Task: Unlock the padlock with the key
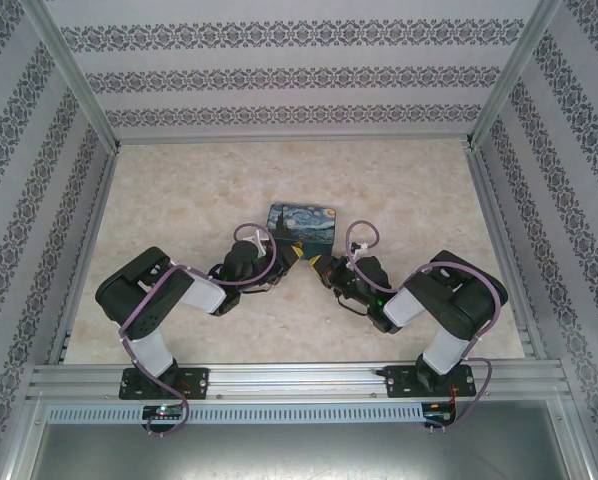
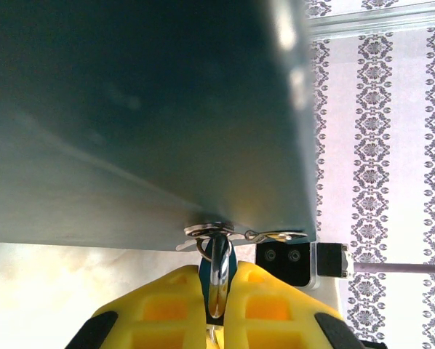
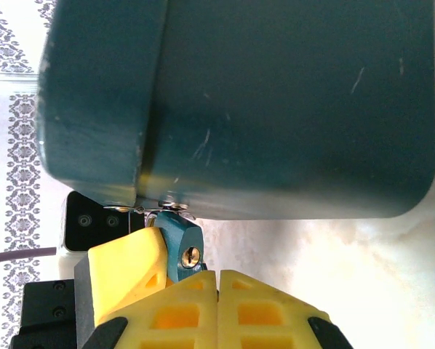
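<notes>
The padlock [image 2: 219, 273] hangs from the hasp [image 2: 212, 231] on the front side of the dark painted box [image 1: 301, 228]. My left gripper [image 2: 219, 270] is shut on the padlock, its yellow fingers [image 2: 166, 305] pinching the silvery shackle. In the right wrist view the blue padlock body [image 3: 175, 234] shows its brass keyhole [image 3: 191, 254], facing my right gripper [image 3: 217, 275]. That gripper is shut, its tips just below the keyhole. The key is hidden. In the top view both grippers, left [image 1: 282, 262] and right [image 1: 319, 266], meet at the box's near edge.
The box's dark side [image 3: 276, 109] looms close in front of both grippers. A yellow finger [image 3: 123, 273] of the left gripper stands left of the padlock in the right wrist view. Patterned walls [image 1: 39, 190] and metal rails [image 1: 299, 380] bound the marbled table [image 1: 409, 190].
</notes>
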Robot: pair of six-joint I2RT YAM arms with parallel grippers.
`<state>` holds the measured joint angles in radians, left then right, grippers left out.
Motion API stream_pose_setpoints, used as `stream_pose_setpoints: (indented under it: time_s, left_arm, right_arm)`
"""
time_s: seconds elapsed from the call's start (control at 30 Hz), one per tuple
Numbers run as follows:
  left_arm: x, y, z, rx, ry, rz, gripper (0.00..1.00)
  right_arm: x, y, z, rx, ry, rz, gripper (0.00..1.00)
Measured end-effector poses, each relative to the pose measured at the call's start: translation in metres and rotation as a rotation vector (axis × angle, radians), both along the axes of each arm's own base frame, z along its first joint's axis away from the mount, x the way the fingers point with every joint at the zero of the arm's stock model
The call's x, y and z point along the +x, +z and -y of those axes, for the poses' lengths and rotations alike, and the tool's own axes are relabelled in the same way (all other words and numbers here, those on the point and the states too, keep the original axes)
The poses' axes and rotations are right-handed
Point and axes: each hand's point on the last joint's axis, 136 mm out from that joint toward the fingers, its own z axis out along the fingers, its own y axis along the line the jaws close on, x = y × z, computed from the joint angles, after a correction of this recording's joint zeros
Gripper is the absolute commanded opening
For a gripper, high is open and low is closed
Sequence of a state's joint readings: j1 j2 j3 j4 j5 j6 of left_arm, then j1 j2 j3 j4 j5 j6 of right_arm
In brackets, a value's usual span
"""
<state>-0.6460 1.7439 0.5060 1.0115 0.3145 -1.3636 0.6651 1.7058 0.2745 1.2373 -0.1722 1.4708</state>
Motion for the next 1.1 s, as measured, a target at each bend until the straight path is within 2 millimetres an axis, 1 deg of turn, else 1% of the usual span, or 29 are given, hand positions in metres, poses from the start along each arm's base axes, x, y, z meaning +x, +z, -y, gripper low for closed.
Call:
stream_pose_setpoints:
  time_s: [0.27,0.43,1.1]
  left_arm:
    - [0.0,0.0001,0.0,0.0,0.0,0.0,0.0]
    - [-0.0001,0.0,0.0,0.0,0.0,0.0,0.0]
    - [-0.0008,0.0002,0.0008,-0.002,-0.007,-0.001,0.0]
  right_arm:
    - [0.0009,-0.0001,0.0004,0.0,-0.002,0.0,0.0]
    - [0.0042,0.0,0.004,0.001,-0.015,0.0,0.0]
    - [0.0051,0.0016,0.0033,0.003,-0.015,0.004,0.0]
